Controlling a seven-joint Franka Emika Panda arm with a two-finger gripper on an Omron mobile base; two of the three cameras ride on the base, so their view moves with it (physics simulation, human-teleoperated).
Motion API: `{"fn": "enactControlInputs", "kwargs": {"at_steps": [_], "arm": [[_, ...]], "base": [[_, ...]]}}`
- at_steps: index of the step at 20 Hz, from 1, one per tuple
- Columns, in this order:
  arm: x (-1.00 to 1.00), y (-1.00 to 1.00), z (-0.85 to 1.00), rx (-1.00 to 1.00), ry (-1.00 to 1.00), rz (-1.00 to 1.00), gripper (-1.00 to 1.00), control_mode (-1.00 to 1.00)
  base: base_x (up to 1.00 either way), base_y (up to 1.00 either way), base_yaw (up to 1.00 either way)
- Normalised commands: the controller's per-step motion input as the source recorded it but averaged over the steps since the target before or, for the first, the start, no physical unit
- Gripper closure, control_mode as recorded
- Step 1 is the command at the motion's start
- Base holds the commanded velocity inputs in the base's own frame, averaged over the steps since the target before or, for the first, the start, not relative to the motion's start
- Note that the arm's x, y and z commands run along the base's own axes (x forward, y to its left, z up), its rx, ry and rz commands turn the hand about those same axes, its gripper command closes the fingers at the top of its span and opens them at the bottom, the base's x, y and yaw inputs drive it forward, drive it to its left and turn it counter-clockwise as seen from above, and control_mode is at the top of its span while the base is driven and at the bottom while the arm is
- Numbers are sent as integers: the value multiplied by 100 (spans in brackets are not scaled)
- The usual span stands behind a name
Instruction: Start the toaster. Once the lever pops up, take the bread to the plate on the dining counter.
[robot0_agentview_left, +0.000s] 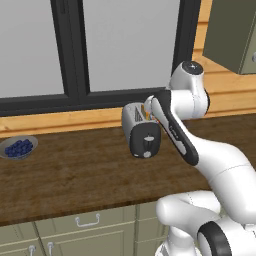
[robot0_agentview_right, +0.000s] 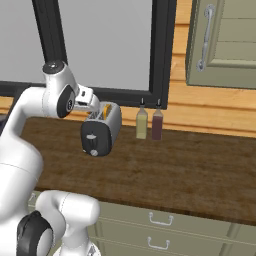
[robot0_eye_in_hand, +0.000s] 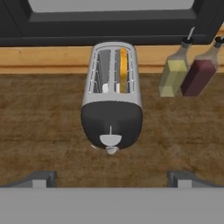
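The silver-grey toaster (robot0_eye_in_hand: 111, 94) (robot0_agentview_left: 141, 129) (robot0_agentview_right: 101, 129) stands on the dark wood worktop below the window, its black end face turned toward me. On that face the pale lever (robot0_eye_in_hand: 110, 140) sits about halfway up, clear above the round knob (robot0_eye_in_hand: 112, 150). A slice of bread (robot0_eye_in_hand: 124, 70) (robot0_agentview_right: 106, 111) stands in the right slot, golden crust up. My gripper (robot0_eye_in_hand: 112, 179) hangs above the toaster's near end, open, with nothing between its fingertips (robot0_eye_in_hand: 41, 178). The plate and the dining counter are out of view.
Two bottles, one yellow-green (robot0_eye_in_hand: 174, 76) (robot0_agentview_right: 142, 123) and one dark red (robot0_eye_in_hand: 199, 72) (robot0_agentview_right: 157, 123), stand right of the toaster against the wall. A grey bowl of blueberries (robot0_agentview_left: 18, 147) sits far left. A wall cabinet (robot0_agentview_right: 225, 40) hangs at upper right.
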Motion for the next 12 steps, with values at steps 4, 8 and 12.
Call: {"fn": "enactControlInputs", "kwargs": {"at_steps": [4,8,12], "arm": [[32,-1,-35,0,0,-1,-100,-100],[44,-7,-34,0,-2,0,-100,-100],[54,-10,-34,-1,-5,-1,-100,-100]], "base": [[0,0,0],[0,0,0],[0,0,0]]}}
